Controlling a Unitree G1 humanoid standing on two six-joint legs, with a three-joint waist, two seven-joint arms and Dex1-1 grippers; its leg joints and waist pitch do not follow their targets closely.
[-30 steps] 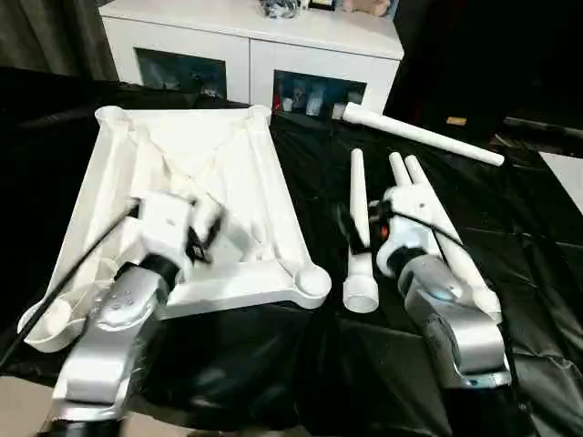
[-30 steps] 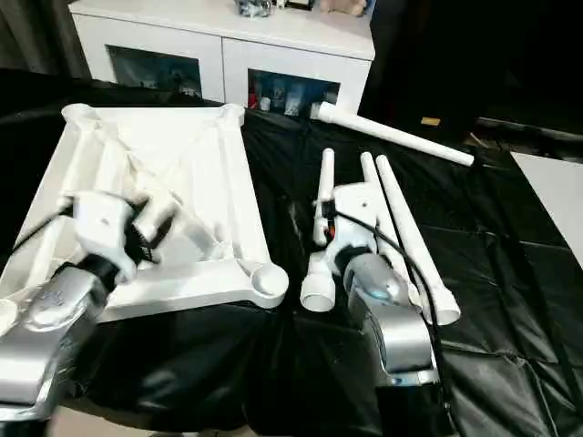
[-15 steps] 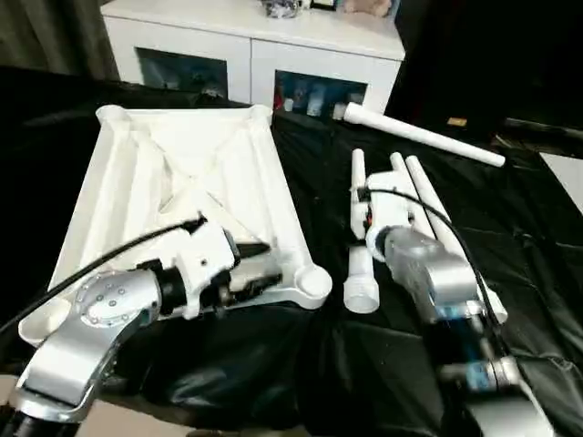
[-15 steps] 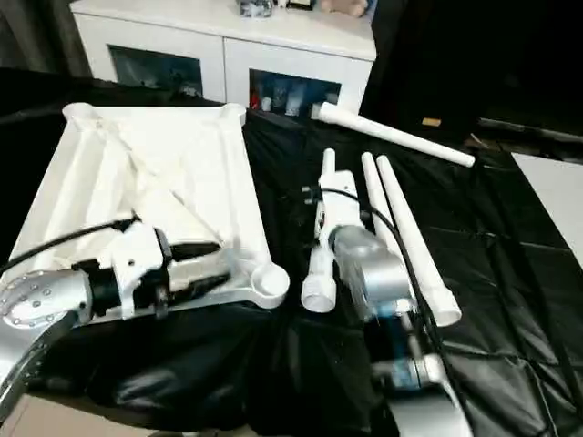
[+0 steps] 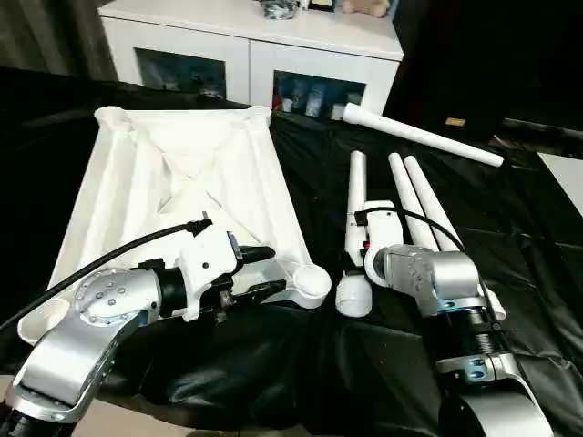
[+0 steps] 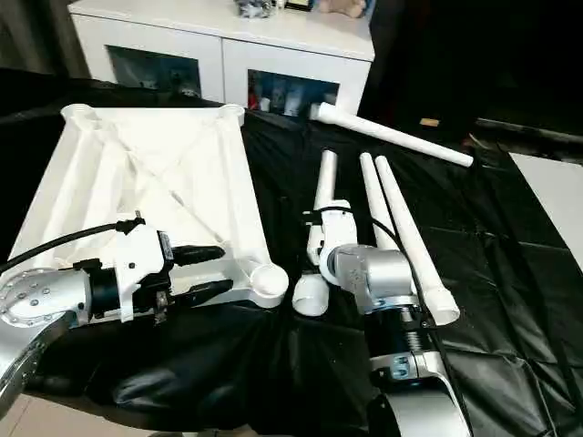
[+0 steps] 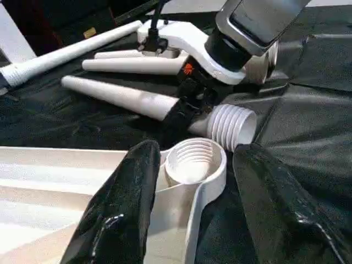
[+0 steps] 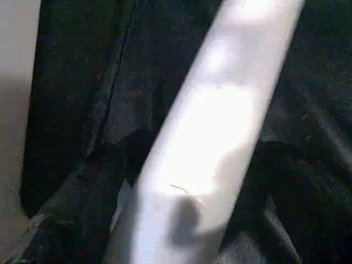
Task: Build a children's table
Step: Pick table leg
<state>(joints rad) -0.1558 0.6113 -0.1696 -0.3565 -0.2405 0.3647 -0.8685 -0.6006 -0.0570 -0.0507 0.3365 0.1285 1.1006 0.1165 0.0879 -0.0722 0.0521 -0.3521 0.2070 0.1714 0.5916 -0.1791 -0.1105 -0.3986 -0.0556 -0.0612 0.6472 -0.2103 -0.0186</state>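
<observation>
The white plastic children's tabletop (image 5: 173,182) lay upside down on glossy, crinkled black sheeting (image 5: 537,237), its ribbed underside crossed by diagonal braces, with a round threaded socket (image 7: 195,159) at the near right corner. Four smooth tapered white legs lay to its right: three side by side, one (image 5: 421,134) apart near the white cabinet (image 5: 255,45). The left end effector (image 5: 257,271) stood about half open, its black fingers (image 7: 124,209) flanking the socket, apparently not gripping it. The right end effector (image 7: 190,107) reached down over the nearest leg (image 5: 353,228), just above its ridged wide end; its fingers seemed spread about the leg, though a grip could not be confirmed.
</observation>
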